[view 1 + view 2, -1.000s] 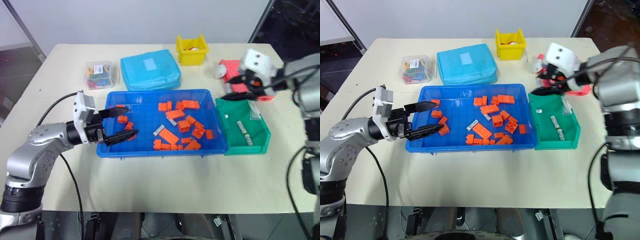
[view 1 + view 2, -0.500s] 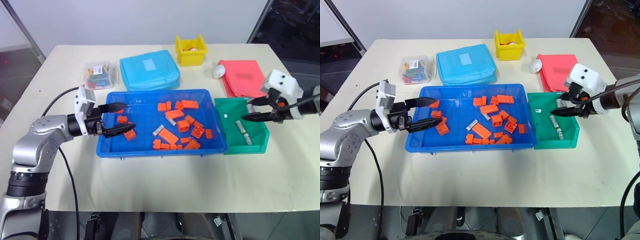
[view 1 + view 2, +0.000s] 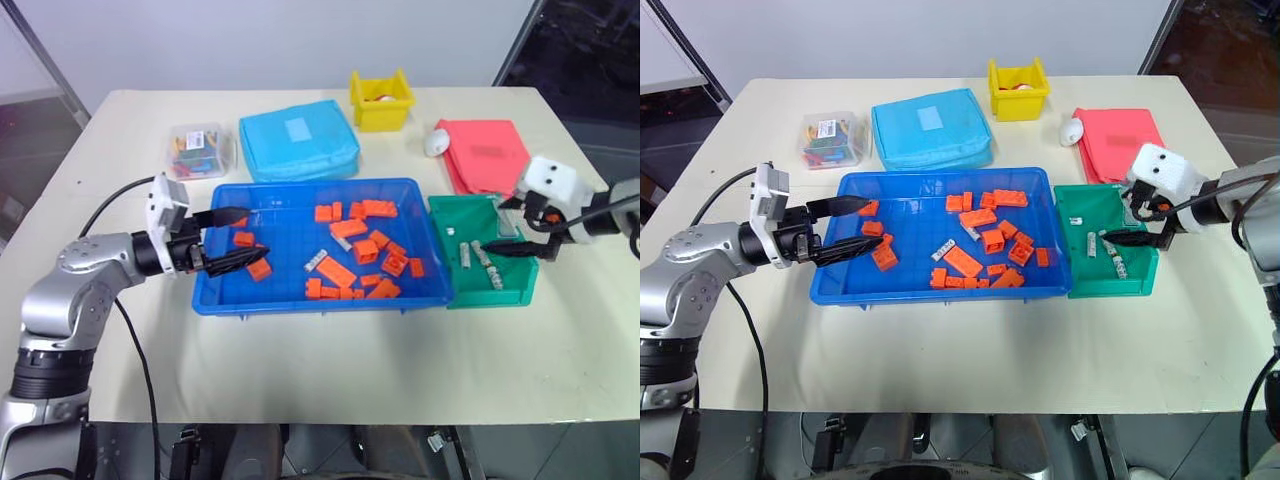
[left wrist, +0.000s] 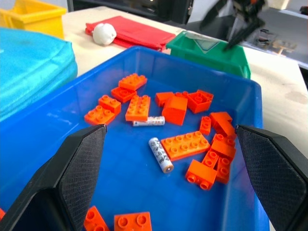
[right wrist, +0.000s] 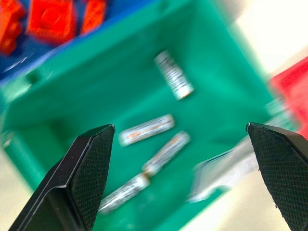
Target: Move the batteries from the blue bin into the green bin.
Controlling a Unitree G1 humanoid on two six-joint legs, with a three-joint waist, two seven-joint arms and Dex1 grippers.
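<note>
1. The blue bin sits mid-table and serves as the landmark here.
2. The green bin stands just beside the blue bin's right end wall, touching or nearly so.
3. Four batteries lie loose on the green bin's floor: one apart near a wall, three clustered together.
4. Two batteries rest on the blue bin's floor near its middle, among scattered orange blocks; one of them lies against a block.
5. The right gripper hangs over the green bin's middle, its jaws spread wide and holding nothing.
6. The left gripper reaches over the blue bin's left wall, pointing level toward its middle; its jaws stand wide apart and empty, with one orange block lying just under the lower finger.
7. A light-blue pouch lies just behind the blue bin, toward its left half.
8. A clear box of coloured bits sits to the pouch's left, behind the blue bin's left corner.
9. A yellow bin stands well behind the blue bin, toward its right half.
10. A red pouch lies behind the green bin, with a small white object just beside its left edge.
</note>
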